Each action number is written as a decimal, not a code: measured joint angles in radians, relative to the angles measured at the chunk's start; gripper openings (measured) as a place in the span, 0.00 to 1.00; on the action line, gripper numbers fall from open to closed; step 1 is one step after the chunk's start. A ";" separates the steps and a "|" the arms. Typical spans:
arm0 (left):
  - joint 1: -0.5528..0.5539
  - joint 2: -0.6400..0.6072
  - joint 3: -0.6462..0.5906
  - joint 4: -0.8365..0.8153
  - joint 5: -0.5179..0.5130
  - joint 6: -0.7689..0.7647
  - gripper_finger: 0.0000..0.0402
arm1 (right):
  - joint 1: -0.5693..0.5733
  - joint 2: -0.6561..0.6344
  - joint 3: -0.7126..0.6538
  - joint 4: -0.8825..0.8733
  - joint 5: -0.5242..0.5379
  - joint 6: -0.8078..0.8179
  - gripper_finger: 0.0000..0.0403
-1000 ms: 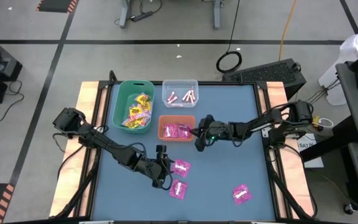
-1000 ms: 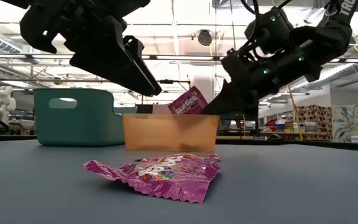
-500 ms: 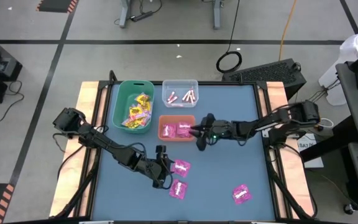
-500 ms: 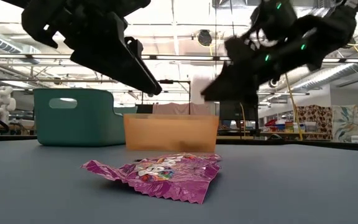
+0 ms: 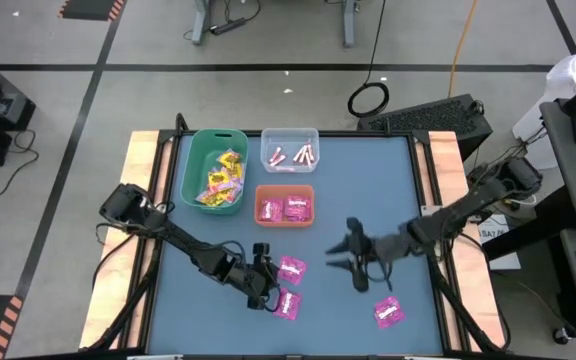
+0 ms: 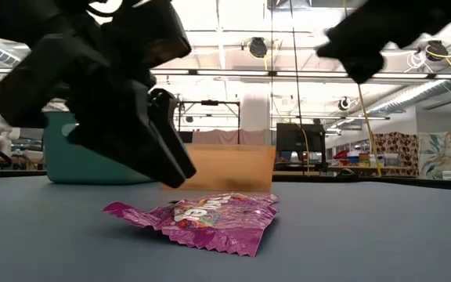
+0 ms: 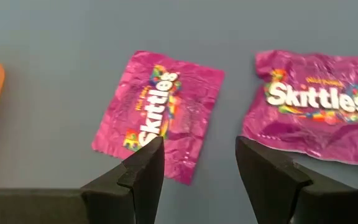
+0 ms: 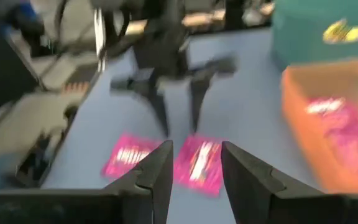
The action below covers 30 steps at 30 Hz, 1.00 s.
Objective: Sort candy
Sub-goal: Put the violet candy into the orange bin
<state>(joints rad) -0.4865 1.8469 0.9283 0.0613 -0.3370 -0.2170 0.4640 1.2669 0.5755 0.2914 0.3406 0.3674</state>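
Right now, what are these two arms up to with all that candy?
They are sorting candy into bins. The left tool hangs open over two pink packets on the table, about to take one. The right tool is open and empty, out over the table between the orange bin and a third loose packet. The orange bin holds pink packets, the green bin yellow ones, and the clear bin pale sticks.
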 joint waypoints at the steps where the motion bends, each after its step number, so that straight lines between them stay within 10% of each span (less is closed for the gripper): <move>1: 0.001 0.000 0.000 0.000 0.000 -0.010 0.51 | 0.030 0.029 0.000 0.001 0.022 0.013 0.31; 14: 0.078 0.000 0.000 0.010 0.050 -0.063 0.51 | 0.039 0.508 0.057 0.294 0.099 0.104 0.31; 30: 0.107 0.057 0.004 0.024 0.119 -0.039 0.51 | -0.052 0.664 0.120 0.310 0.059 0.061 0.41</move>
<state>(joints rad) -0.3798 1.9038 0.9319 0.0852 -0.2179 -0.2558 0.4122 1.9305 0.6952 0.6018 0.3992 0.4286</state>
